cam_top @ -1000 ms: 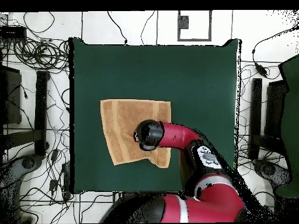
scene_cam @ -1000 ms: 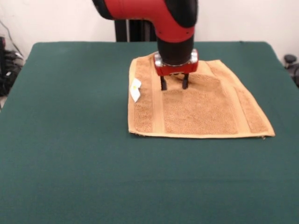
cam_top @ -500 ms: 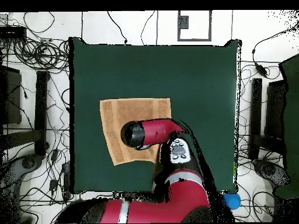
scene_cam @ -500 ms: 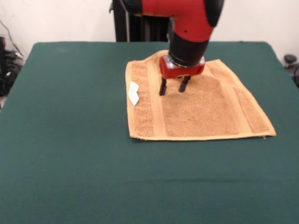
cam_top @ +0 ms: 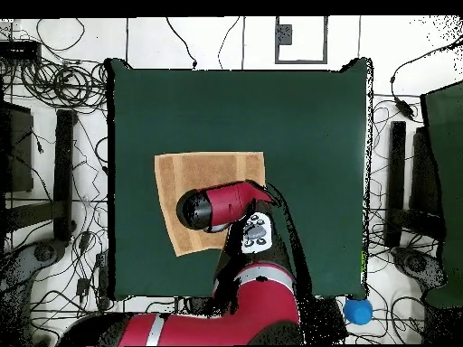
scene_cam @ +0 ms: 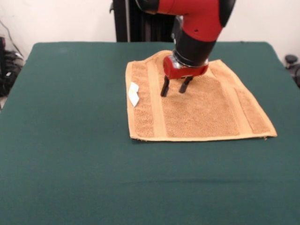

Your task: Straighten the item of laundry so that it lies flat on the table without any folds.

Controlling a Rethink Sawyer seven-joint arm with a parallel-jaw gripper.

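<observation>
Towel (scene_cam: 201,110) on the green table (scene_cam: 70,140) now lies almost flat under the empty, open pincer (scene_cam: 175,88), which is still low over it, so little smoothing seems left.

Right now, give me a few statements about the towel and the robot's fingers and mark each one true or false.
1. The towel lies spread on the green table. True.
2. The gripper holds a pinch of towel in shut fingers. False: the fingers stand apart, open, above the cloth.
3. A small white tag sits at the towel's left edge in the front view. True.
4. The towel hangs over the table's edge. False: it lies wholly on the table.
5. The gripper is over the towel. True.
</observation>
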